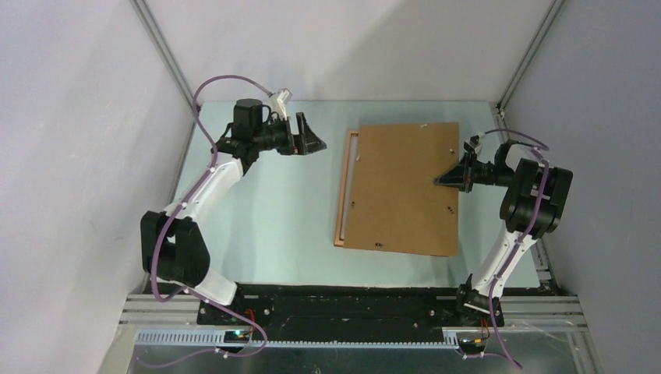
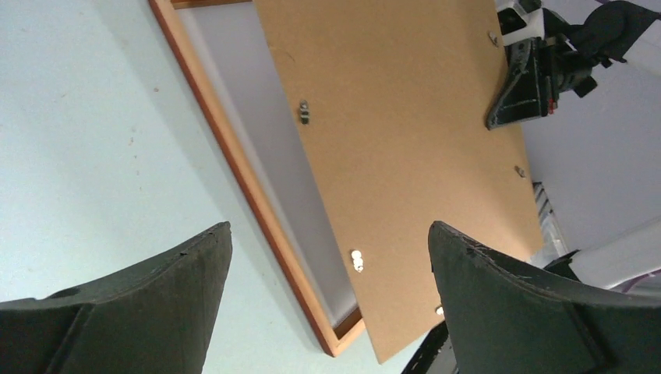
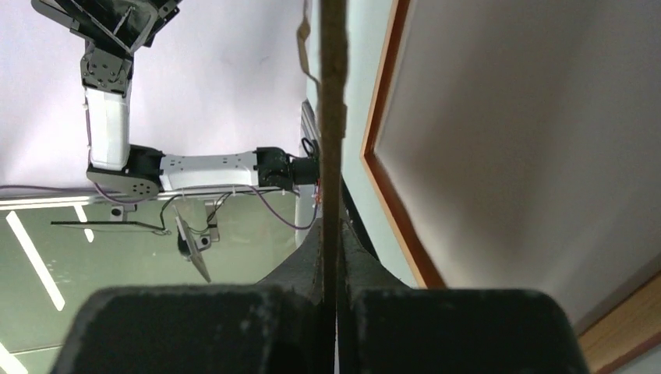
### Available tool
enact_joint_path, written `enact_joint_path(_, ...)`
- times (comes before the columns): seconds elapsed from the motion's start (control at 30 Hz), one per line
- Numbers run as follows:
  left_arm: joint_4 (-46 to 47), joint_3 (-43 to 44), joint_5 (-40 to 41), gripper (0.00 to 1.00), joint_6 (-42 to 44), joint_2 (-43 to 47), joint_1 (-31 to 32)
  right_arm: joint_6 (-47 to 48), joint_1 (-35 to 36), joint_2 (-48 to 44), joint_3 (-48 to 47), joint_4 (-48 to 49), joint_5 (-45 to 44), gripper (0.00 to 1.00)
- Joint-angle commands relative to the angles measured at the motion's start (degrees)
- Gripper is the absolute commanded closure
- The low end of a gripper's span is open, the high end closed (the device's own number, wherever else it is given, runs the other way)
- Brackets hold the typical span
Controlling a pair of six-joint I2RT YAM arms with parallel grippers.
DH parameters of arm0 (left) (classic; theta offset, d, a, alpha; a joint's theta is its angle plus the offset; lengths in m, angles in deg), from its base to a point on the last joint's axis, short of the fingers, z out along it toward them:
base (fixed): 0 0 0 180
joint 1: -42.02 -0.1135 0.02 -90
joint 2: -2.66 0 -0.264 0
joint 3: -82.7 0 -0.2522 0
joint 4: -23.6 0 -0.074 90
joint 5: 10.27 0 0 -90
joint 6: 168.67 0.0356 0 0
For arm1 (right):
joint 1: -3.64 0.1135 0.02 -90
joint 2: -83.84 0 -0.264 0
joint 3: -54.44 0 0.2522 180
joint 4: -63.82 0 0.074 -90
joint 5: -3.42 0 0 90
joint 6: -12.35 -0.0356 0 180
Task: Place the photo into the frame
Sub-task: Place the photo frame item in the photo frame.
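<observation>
The orange-brown frame (image 1: 341, 204) (image 2: 234, 156) (image 3: 382, 140) lies flat on the table, right of centre. Inside it a pale sheet shows, the photo (image 1: 352, 167) (image 2: 257, 132) (image 3: 514, 132) with its white back up; the printed side is hidden. A brown backing board (image 1: 401, 187) (image 2: 405, 132) (image 3: 334, 93) covers most of both. It sits skewed, leaving the frame's left strip bare. My right gripper (image 1: 438, 181) (image 3: 334, 234) is shut on the board's right edge. My left gripper (image 1: 310, 136) (image 2: 329, 226) hangs open and empty above the table, left of the frame.
Grey enclosure walls with metal corner posts (image 1: 164, 54) close in the back and sides. A black base rail (image 1: 351, 300) runs along the near edge. Bare pale green table (image 1: 273, 210) lies between the left arm and the frame.
</observation>
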Motion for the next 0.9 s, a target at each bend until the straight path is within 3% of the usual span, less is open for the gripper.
enact_joint_path(0.0, -3.0, 2.5, 2.7, 0.00, 4.9, 1.6, -0.2, 14.8, -1.7, 1.2, -2.6, -17.7, 2.9, 1.00)
enact_joint_path(0.4, -4.1, 4.4, 3.2, 0.00, 4.3, -0.5, -0.2, -10.7, -0.6, -3.3, -0.2, 6.5, -3.5, 1.00)
enact_joint_path(0.87, -4.7, 4.5, 2.5, 0.01, 4.0, -0.8, -0.1, -21.1, 3.7, -1.4, -4.1, 13.6, -3.3, 1.00)
